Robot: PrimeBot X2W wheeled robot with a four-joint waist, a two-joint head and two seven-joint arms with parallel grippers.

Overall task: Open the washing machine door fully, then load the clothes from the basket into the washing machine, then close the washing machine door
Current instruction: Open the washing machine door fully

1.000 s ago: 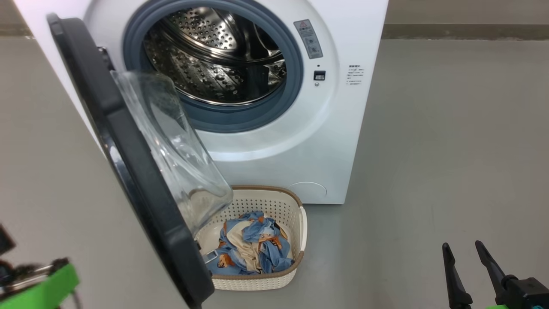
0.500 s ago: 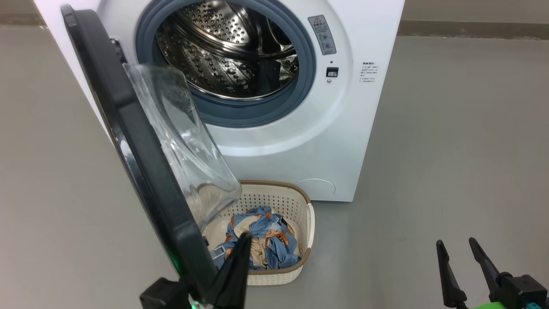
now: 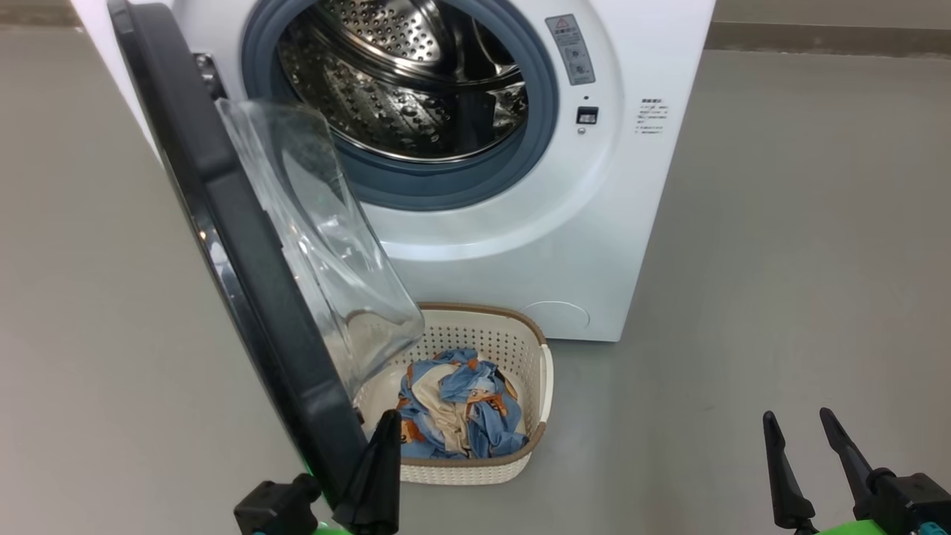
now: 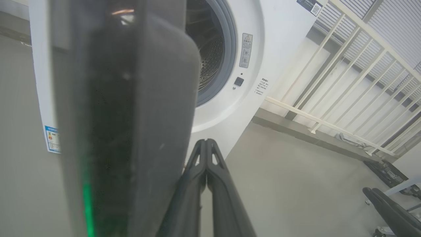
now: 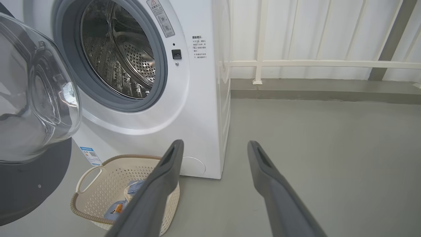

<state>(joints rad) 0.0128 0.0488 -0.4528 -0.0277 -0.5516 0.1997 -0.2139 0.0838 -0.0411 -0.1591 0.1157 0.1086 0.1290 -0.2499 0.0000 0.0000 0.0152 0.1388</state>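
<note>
- My left gripper [image 3: 386, 438], fingers pinched together and holding nothing, has come from the lower left corner to the bottom centre-left. It now sits on the inner side of the large round black-rimmed washing machine door [image 3: 223, 223]. Touching or just beside, can't tell.
- The door looks to be at the same angle as a second ago: part open, lower edge hanging over the left of the small cream perforated plastic basket [image 3: 546, 386]. The rest of the shift is head camera motion.
- The light-blue bear-print clothes [image 3: 457, 401] are all in the basket, lower centre. The shiny steel drum [image 3: 401, 82] of the big white washing machine [image 3: 520, 245] is empty.
- My right gripper [image 3: 797, 417], lower right, is spread wide and empty.
- Judgement: I'm set to shove the door outward. Opening isn't finished, so loading waits.
</note>
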